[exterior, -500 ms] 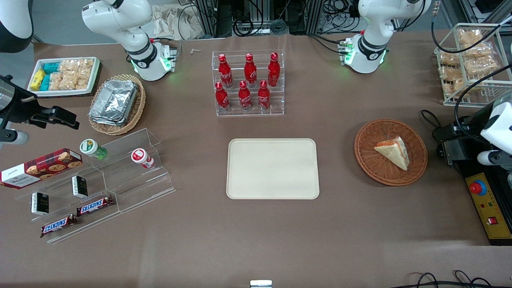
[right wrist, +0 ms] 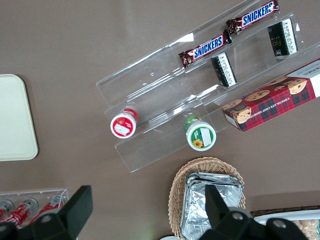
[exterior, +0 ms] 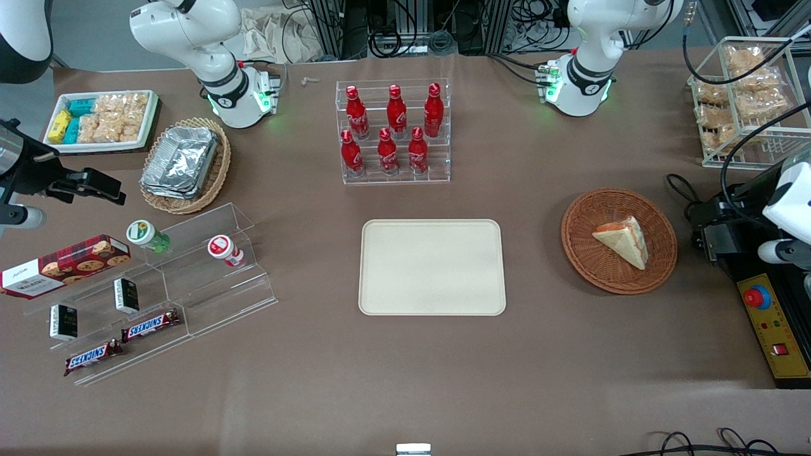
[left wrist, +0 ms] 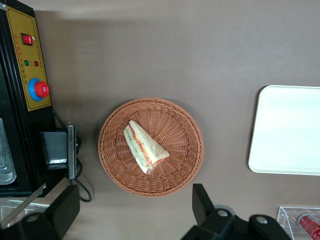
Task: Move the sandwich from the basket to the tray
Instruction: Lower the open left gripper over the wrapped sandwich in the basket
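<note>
The sandwich (exterior: 624, 240) is a pale triangular wedge with red-orange filling, lying in the round reddish-brown basket (exterior: 583, 253) toward the working arm's end of the table. The cream tray (exterior: 433, 266) lies flat mid-table, beside the basket and apart from it, with nothing on it. In the left wrist view the sandwich (left wrist: 145, 147) rests in the basket (left wrist: 185, 160), and a part of the tray (left wrist: 290, 130) shows. My gripper (left wrist: 132, 210) hangs open high above the table, just off the basket's rim, with nothing between its black fingers (left wrist: 202, 202). The arm's wrist (exterior: 785, 196) shows at the table's end.
A black control box with a red button (exterior: 770, 323) sits close to the basket. A rack of red bottles (exterior: 394, 133) stands farther from the front camera than the tray. A wire rack of snacks (exterior: 747, 95) is near the working arm. Acrylic steps (exterior: 158, 285) and a foil-tray basket (exterior: 184, 164) lie toward the parked arm's end.
The working arm's wrist has shifted slightly at the table's end. The sandwich, basket and tray have not moved.
</note>
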Controlling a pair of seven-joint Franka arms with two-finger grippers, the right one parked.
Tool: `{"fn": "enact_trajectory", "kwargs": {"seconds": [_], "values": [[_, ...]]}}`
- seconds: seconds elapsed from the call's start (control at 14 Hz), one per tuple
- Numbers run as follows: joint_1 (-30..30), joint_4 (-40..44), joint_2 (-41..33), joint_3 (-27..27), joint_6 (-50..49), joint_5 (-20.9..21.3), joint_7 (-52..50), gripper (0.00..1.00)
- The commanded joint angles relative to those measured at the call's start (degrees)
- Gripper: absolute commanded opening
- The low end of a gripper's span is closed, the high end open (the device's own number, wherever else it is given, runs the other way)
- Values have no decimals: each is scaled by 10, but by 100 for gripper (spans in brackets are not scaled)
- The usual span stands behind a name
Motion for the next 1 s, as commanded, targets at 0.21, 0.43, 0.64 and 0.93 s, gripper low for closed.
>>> {"fn": "enact_trajectory", "kwargs": {"seconds": [0.21, 0.43, 0.64, 0.93], "values": [[-7, -76, -43, 7, -5, -5, -39, 100], [-7, -156, -92, 8, 31, -5, -40, 100], [-7, -281, -150, 7, 89, 3, -67, 100], [0, -378, -160, 12, 154, 6, -95, 100]]}}
